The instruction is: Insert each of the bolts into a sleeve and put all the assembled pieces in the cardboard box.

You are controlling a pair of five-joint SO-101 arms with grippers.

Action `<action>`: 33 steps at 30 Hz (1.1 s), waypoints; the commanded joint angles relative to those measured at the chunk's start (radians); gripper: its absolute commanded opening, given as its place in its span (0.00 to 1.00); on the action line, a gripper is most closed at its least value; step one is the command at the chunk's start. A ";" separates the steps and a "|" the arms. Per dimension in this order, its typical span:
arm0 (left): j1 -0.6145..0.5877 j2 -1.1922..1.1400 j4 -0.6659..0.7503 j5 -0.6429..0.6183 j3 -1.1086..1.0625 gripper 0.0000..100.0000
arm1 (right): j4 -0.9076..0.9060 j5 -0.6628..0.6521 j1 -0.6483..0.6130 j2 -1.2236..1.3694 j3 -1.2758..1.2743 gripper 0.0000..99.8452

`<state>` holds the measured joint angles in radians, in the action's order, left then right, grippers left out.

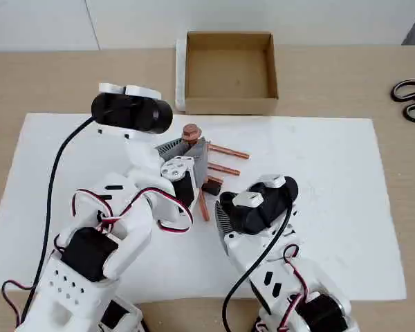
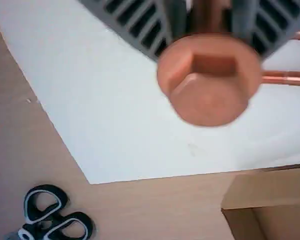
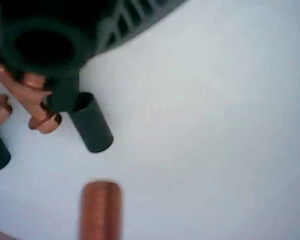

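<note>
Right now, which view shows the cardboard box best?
High view: the whole cardboard box, four walls and floor, beyond the white sheet. Left wrist view catches one corner of it.

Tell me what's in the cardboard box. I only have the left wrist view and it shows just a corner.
Observer: Nothing. In the high view the cardboard box is bare inside.
Operator: How many lie loose?
Observer: I count three loose bolts on the white sheet in the high view.
Operator: And the other arm?
Observer: The right gripper looks shut on a black sleeve, low over the sheet beside those bolts.
</note>
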<state>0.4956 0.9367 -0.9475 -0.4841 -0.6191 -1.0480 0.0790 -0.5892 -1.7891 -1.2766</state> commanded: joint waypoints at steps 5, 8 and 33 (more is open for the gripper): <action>0.038 0.015 0.038 -0.005 -0.025 0.01 | 0.025 0.009 -0.007 -0.002 0.005 0.00; 0.057 0.021 0.035 -0.005 -0.033 0.01 | 0.025 0.009 -0.007 -0.002 0.005 0.00; 0.086 0.017 0.026 -0.005 -0.033 0.01 | 0.025 0.009 -0.048 0.005 -0.005 0.00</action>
<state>0.5769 0.9367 -0.9429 -0.4841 -0.6590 -1.0480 0.0806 -0.6352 -1.7891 -1.2812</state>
